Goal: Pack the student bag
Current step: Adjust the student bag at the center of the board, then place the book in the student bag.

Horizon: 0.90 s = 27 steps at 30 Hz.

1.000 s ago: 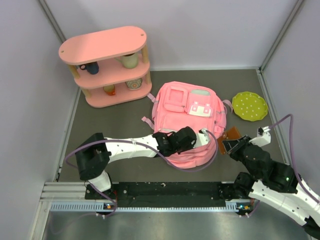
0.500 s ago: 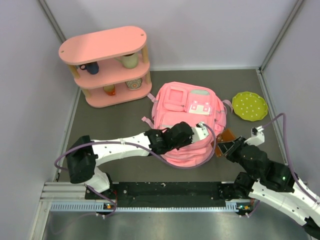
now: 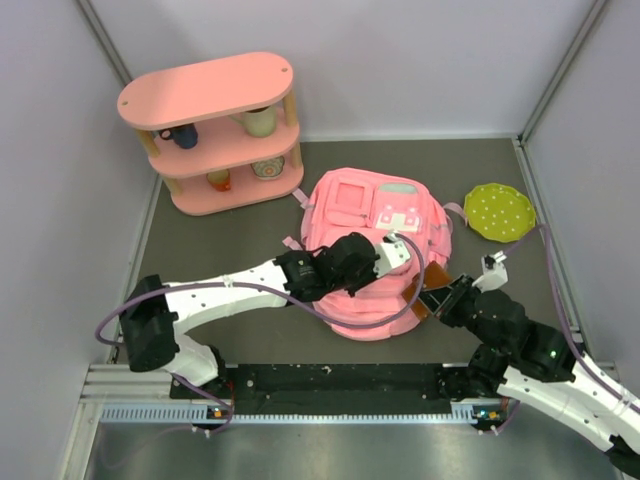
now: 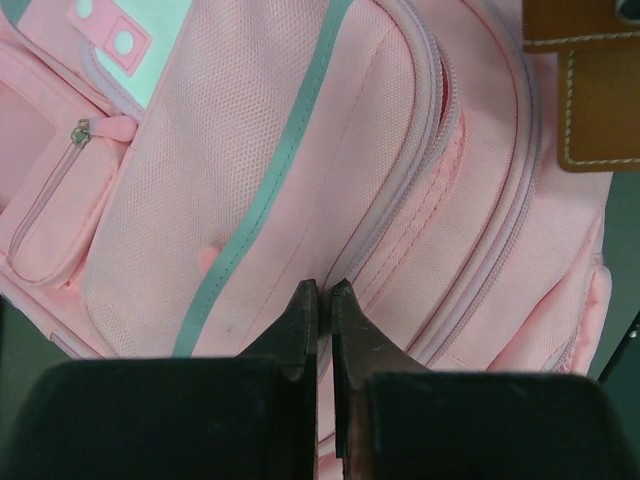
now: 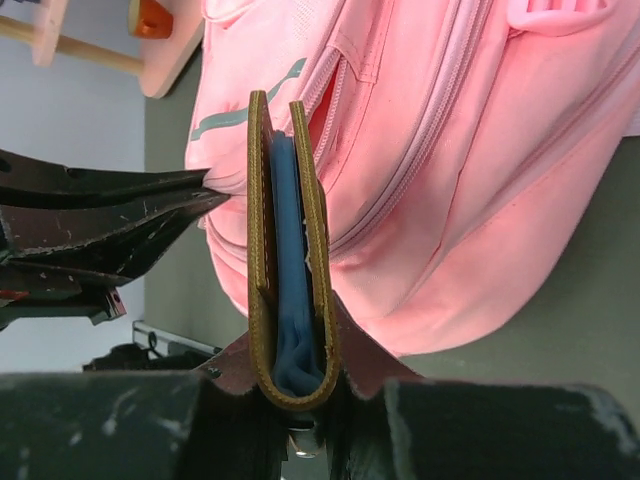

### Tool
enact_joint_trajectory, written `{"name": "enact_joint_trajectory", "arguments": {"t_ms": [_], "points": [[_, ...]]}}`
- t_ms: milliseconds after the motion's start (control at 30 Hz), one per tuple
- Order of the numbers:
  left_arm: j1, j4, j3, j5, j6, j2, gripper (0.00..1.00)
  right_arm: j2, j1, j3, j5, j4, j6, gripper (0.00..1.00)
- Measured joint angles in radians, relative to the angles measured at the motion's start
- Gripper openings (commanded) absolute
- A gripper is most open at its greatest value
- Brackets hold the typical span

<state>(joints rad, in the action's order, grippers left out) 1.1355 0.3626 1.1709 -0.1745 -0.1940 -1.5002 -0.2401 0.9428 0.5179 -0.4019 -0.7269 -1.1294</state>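
The pink student bag (image 3: 368,212) lies front up in the middle of the table. My left gripper (image 3: 396,251) is shut on a fold of its fabric beside the side zipper opening (image 4: 323,290), on the bag (image 4: 300,150). My right gripper (image 3: 443,300) is shut on a brown leather wallet (image 3: 428,299) with a blue lining (image 5: 290,230). It holds the wallet edge-on against the bag's right side (image 5: 450,150), close to the zipper opening. The left fingers (image 5: 150,205) show just left of the wallet.
A pink oval three-tier shelf (image 3: 210,130) with cups stands at the back left. A green dotted plate (image 3: 500,211) lies right of the bag. Grey walls close in on both sides and the back.
My left gripper has moved straight up, pulling its fabric along. The right gripper has carried the wallet left, up to the bag's side.
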Motion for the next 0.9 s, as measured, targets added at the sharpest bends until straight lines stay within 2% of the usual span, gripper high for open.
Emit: {"name": "enact_joint_trajectory", "arguments": {"t_ms": [300, 600, 767, 900], "points": [[-0.013, 0.005, 0.0, 0.029, 0.108, 0.062, 0.0, 0.01, -0.001, -0.102, 0.062, 0.121, -0.073, 0.0], [-0.026, -0.018, -0.021, 0.037, 0.176, 0.093, 0.0, 0.008, -0.001, -0.134, 0.102, 0.225, -0.106, 0.0], [-0.029, -0.008, -0.005, 0.023, 0.194, 0.091, 0.0, -0.014, -0.002, -0.168, 0.185, 0.341, -0.173, 0.0], [-0.034, 0.046, 0.076, 0.007, 0.201, 0.069, 0.0, -0.037, -0.002, -0.204, 0.29, 0.403, -0.235, 0.0]]}}
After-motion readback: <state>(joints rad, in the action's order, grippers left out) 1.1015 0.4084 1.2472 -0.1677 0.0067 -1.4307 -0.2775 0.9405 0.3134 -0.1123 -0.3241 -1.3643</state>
